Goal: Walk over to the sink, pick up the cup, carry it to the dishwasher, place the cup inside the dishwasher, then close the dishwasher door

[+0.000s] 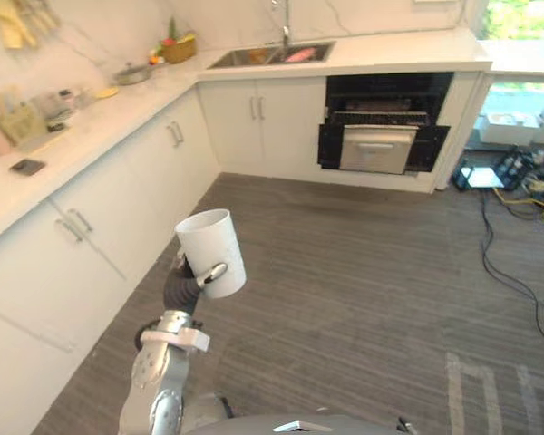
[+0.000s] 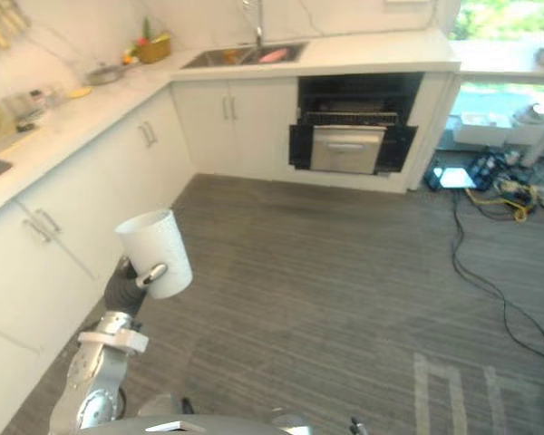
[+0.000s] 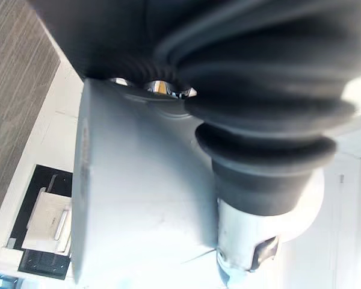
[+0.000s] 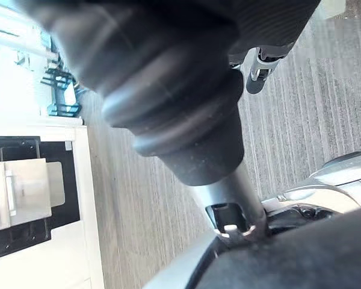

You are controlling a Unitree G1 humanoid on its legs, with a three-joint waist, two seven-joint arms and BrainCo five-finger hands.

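Cup (image 1: pixel 213 249) upright in left hand (image 1: pixel 190 277), fingers curled round it, above grey floor (image 1: pixel 363 272), dishwasher (image 1: pixel 381 122) open beside sink (image 1: pixel 272 56), right hand (image 4: pixel 192 144), released or clenched unclear.

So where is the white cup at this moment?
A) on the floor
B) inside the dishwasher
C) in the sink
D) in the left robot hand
D: the left robot hand is curled round the white cup, far from the open dishwasher.
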